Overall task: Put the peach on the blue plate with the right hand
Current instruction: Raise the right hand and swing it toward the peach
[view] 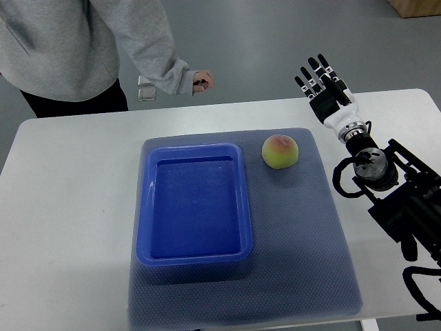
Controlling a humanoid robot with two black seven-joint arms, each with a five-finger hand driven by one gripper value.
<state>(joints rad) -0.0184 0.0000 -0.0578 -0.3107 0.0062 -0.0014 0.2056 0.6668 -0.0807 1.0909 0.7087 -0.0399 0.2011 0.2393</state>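
A peach (280,151), yellow-green with a red blush, lies on the grey-blue mat just right of the blue plate's far right corner. The blue plate (193,254) is a rectangular tray with a raised rim, and nothing lies in it. My right hand (321,81) is up at the far right of the table, beyond and to the right of the peach, fingers spread and holding nothing. Its arm (386,186) comes in from the right edge. The left arm is out of view.
A grey-blue mat (310,255) covers the middle of the white table (69,207). A person in a grey sweatshirt (83,41) stands at the far left edge, one hand (202,81) hanging over the table's far side.
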